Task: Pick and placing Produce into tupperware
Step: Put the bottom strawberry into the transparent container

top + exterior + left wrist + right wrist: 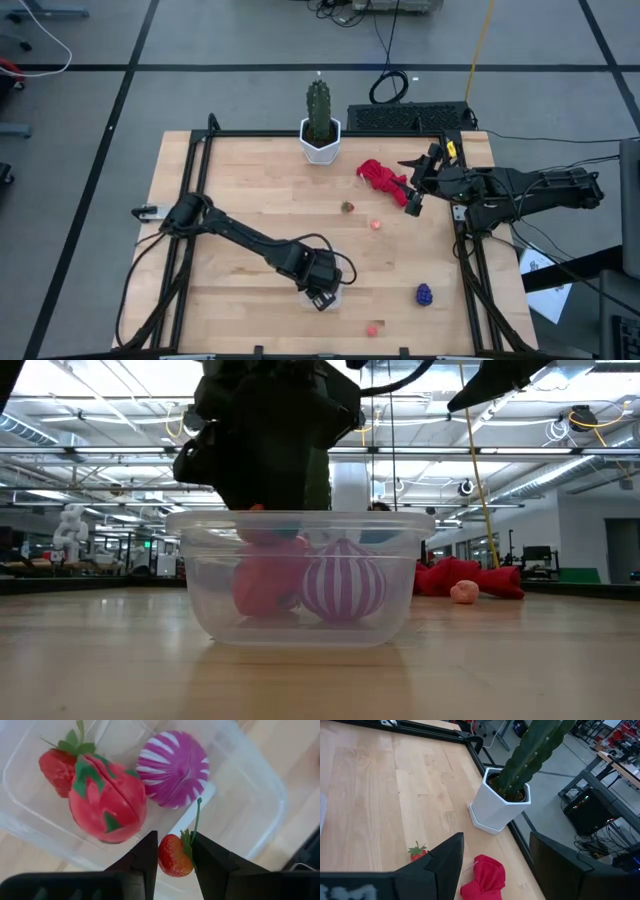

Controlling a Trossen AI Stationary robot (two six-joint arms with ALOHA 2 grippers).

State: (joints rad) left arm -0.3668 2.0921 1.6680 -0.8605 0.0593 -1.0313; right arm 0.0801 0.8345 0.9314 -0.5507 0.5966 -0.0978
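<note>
The clear tupperware (250, 800) stands near the table's front middle (330, 297). It holds a red strawberry (56, 766), a bigger red fruit with green leaves (107, 807) and a magenta striped round piece (172, 767). My left gripper (173, 844) hangs just over it, shut on a small strawberry (171, 857). On the bare table lie another strawberry (347, 207), two pink pieces (376, 225) (373, 327) and a purple grape bunch (424, 294). My right gripper (414, 195) waits open above the table's far right, by the red cloth (380, 175). My left gripper pinches the small strawberry by its two sides (162, 857) between the two fingers. The fingers come from above, pointing steeply down. The fruit is lifted clear over the tupperware's open top, and its green stalk (196, 820) sticks out past the fingertips.
A green cactus (318, 105) in a white hexagonal pot (320, 145) stands at the table's far edge. A black frame (190, 170) runs along the table's sides. A keyboard (410, 117) lies beyond the far edge.
</note>
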